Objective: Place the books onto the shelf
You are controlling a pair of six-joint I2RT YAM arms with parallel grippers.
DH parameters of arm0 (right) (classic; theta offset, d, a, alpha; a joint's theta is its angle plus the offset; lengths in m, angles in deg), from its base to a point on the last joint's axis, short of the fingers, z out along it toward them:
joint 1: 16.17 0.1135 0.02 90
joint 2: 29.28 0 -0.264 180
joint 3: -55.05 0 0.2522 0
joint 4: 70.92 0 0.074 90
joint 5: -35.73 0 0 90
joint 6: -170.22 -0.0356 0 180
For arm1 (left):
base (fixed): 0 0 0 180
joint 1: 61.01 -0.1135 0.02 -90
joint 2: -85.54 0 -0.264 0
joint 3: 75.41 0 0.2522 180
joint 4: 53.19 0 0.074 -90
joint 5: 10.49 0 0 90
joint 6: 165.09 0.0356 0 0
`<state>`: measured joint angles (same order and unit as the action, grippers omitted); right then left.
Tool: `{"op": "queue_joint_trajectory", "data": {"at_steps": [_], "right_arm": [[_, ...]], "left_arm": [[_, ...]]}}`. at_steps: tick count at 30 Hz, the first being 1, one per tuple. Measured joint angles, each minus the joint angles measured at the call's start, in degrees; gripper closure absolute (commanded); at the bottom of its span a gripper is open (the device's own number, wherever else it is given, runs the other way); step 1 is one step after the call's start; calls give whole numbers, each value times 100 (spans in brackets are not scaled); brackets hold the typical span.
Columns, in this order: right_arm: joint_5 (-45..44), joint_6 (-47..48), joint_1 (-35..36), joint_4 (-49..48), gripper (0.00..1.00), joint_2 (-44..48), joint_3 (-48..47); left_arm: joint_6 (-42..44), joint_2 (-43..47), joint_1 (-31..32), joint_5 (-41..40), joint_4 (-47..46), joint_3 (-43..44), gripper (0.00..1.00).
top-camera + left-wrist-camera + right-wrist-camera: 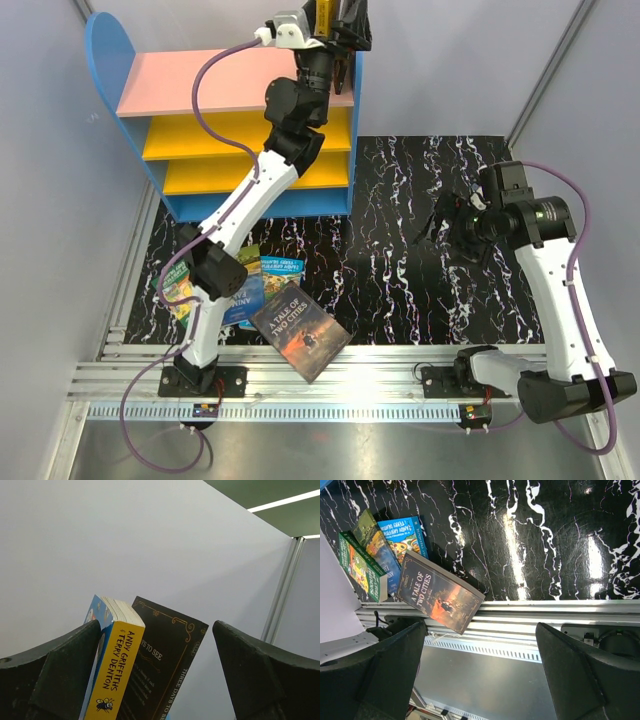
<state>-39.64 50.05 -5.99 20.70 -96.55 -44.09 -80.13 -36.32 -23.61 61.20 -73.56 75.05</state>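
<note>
Hanging wide apart at the shelf top with two leaning books between its fingers, the left tool could clip one pulling away and topple both; the right tool gapes empty, remaining books lying on the table.

White arms, black joints, purple cables
</note>
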Motion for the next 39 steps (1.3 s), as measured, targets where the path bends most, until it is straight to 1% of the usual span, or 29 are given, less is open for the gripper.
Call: {"op": "queue_joint_trajectory", "data": {"at_steps": [5, 10, 14, 22, 24, 30, 35, 39], "right_arm": [[0, -61, 0, -2, 0, 129, 24], [0, -74, 0, 0, 0, 247, 26], [-4, -74, 0, 0, 0, 356, 28], [-11, -70, 0, 0, 0, 490, 83], [-11, -70, 0, 0, 0, 496, 111], [0, -70, 0, 0, 0, 501, 232], [9, -70, 0, 0, 0, 501, 337], [-35, -39, 0, 0, 0, 507, 348]], "left_arm": [[-37, -35, 190, -2, 28, 66, 1], [76, -514, 431, -59, -15, 839, 1], [164, -697, 492, -146, -68, 861, 1], [339, -872, 407, -321, -162, 859, 1], [376, -785, 378, -378, -284, 662, 1], [431, -297, 361, -466, -487, -284, 1], [595, 197, 361, -463, -603, -645, 1], [629, 949, 361, -466, -763, -1165, 1]]}}
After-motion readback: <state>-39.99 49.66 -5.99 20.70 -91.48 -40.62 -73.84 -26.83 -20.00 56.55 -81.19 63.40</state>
